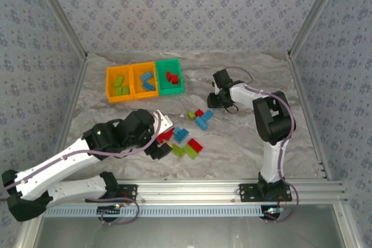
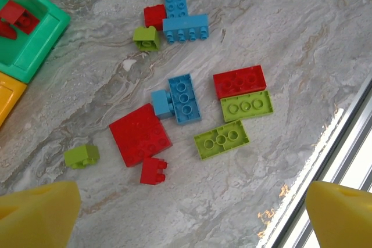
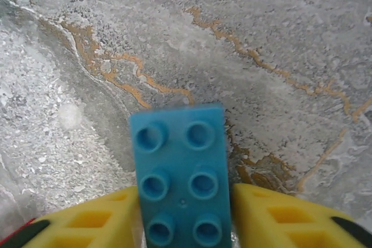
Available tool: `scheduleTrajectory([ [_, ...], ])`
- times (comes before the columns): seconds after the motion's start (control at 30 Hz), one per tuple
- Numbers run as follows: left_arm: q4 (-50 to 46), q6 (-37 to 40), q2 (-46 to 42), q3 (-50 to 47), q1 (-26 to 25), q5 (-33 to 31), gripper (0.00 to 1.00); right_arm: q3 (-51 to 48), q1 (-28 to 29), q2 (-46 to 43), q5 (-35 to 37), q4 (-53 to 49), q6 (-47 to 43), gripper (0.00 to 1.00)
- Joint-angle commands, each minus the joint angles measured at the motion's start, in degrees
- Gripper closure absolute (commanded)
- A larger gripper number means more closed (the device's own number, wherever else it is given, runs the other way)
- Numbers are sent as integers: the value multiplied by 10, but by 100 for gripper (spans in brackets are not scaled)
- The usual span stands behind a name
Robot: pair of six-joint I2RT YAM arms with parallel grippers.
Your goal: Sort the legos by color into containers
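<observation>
One blue brick (image 3: 180, 172) sits pinched btwn the fingers of the right gripper (image 3: 185, 225), prob. bound for the middle orange bin (image 1: 145, 94) w/ the other blues (image 1: 149, 81). Left gripper (image 2: 192, 207) hangs w/ fingers spread wide over the loose bricks (image 2: 185, 98), likely lining up a pick.

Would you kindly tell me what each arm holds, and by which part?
Right fingers pinch a blue lego by its long sides; left fingers hold nothing.

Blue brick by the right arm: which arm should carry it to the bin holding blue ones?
Right. The right claw has the blue brick pinched from both sides. The left claw hangs open over the other bricks, away from that one. It probably just needs to lift and carry.
</observation>
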Motion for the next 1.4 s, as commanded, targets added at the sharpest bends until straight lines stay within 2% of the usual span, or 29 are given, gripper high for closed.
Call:
scheduleTrajectory([
  [0.0,9,8,-10,-6,-3,-18,1,6,8,20,-12,-14,0,61],
  [0.1,10,9,-12,-9,-2,-25,1,-1,17,-19,16,-14,-2,67],
  [0.23,16,-2,-23,-8,0,-65,1,-25,43,-129,39,1,3,68],
  [0.37,27,-18,-57,-10,21,-73,1,-60,113,-243,48,55,26,68],
  [0.47,40,-18,-92,-17,54,-55,1,-60,178,-253,35,108,55,68],
  [0.6,54,-23,-131,-28,88,-78,1,4,248,-179,51,173,57,68],
  [0.8,58,-33,-166,-43,114,-136,1,204,266,25,120,191,-1,70],
  [0.93,58,-25,-168,-49,122,-143,1,362,265,152,134,169,-38,69],
  [1.07,59,-30,-164,-49,135,-132,1,534,256,275,138,93,-45,67],
  [1.1,61,-31,-165,-50,138,-129,1,579,256,302,144,66,-48,63],
  [1.2,63,-30,-166,-51,140,-127,1,686,257,352,148,10,-65,48],
  [1.37,64,-29,-164,-54,151,-131,1,701,258,329,139,-21,-73,43],
])
